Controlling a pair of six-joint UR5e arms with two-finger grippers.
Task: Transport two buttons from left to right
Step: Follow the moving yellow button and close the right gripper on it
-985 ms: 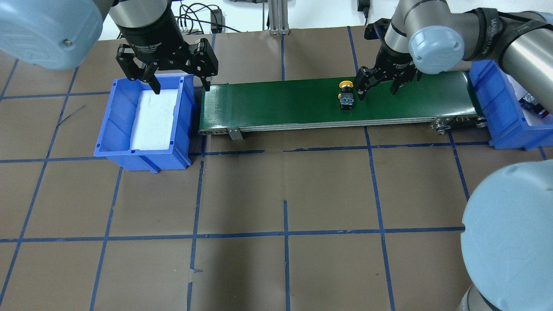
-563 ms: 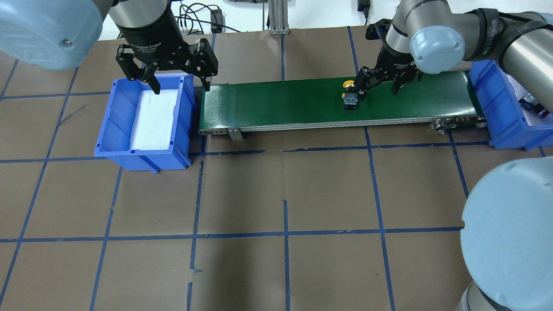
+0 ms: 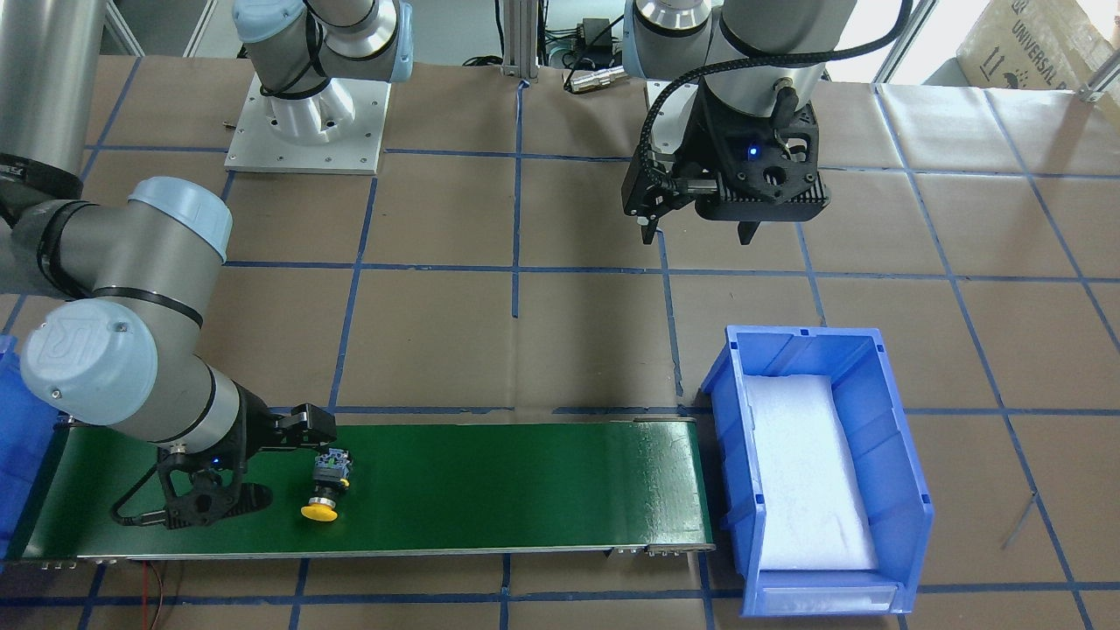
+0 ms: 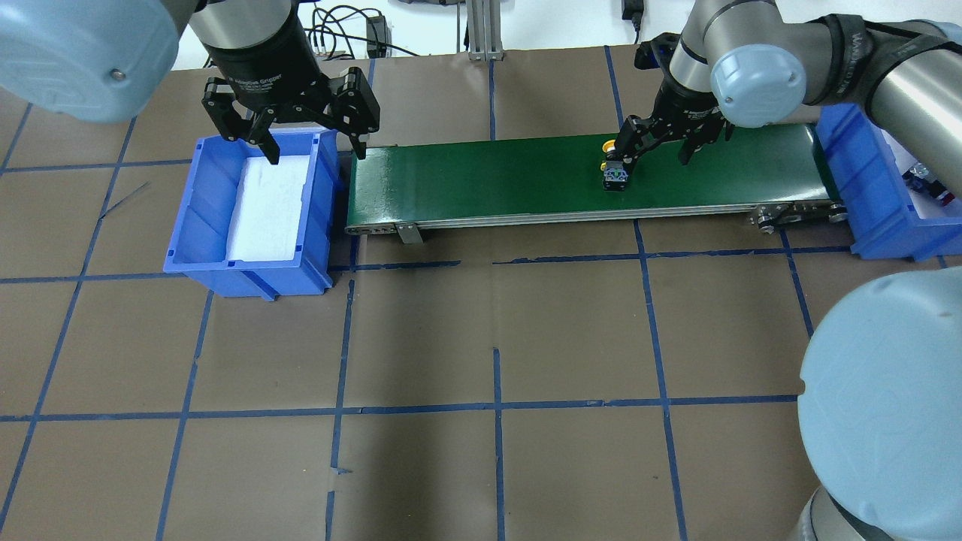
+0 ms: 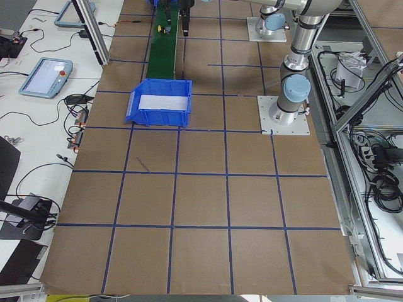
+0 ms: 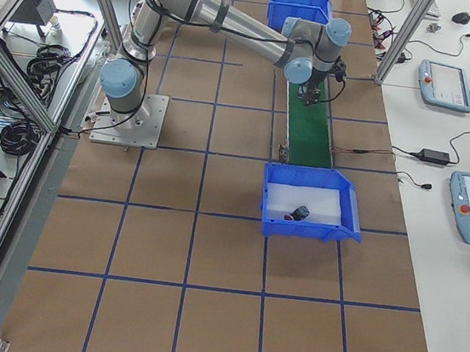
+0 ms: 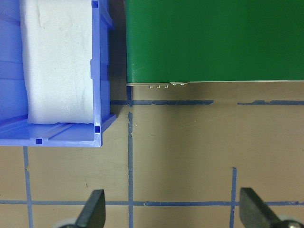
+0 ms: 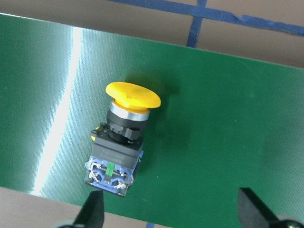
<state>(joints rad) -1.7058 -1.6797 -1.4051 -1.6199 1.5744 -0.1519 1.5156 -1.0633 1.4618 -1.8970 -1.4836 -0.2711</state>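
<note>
Since a second ago the yellow button has ridden along the belt toward the robot's right, from clear of the right gripper to under the finger on that side; both arms have hardly shifted. It lies on its side on the green belt, yellow cap toward the far edge and grey-black contact block toward the robot. In the right wrist view the button sits well off centre, its block just beside one fingertip, while the other fingertip is well apart from it; whether block and finger touch cannot be told. The right gripper's jaws are spread wide, low over the belt, and have hold of nothing. The left gripper hangs above the table by the near corner of the left bin and the belt's left end, its jaws also spread wide and empty. This bin holds only a white pad. The right bin stands against the belt's right end, and the red button lies in it, dark with a little red showing at the picture's edge. From the right-end camera it shows only as a dark lump on that bin's white floor.
</note>
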